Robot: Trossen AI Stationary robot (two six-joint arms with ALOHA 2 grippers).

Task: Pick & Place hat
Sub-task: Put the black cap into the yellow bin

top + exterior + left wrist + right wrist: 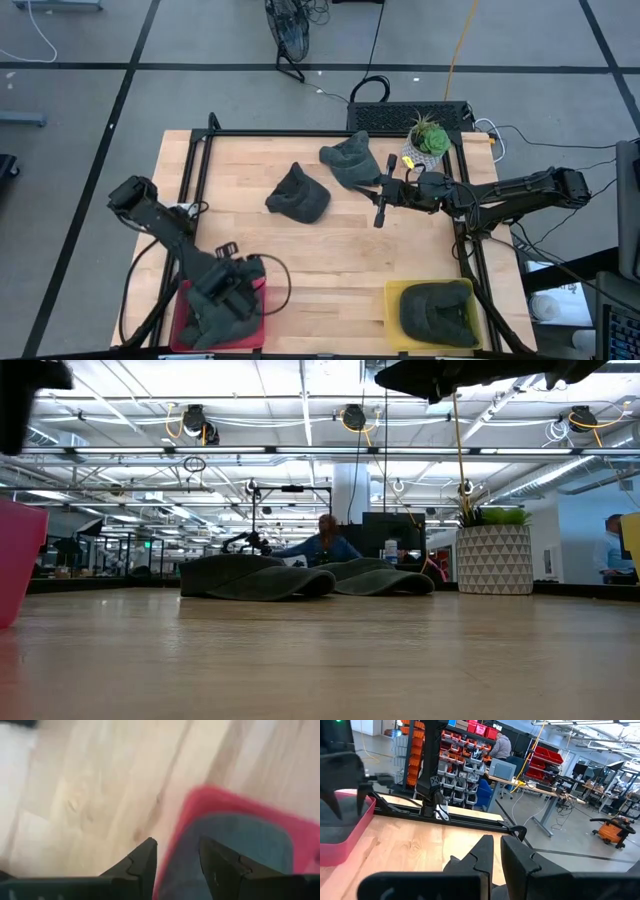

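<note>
Over the bench's front left corner, the left gripper [228, 290] is held above the red bin [180, 318], jaws spread; near the far right corner, the right gripper's [381, 215] jaws are pressed together beside a hat [350, 158].

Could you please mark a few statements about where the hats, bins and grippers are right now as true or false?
1. Two hats lie loose on the table. True.
2. The yellow bin is empty. False: a dark hat lies in it.
3. The left gripper is over the red bin, fingers apart. True.
4. The right gripper holds a hat. False: nothing is in it.
5. The potted plant stands by the red bin. False: it stands at the far right corner.
</note>
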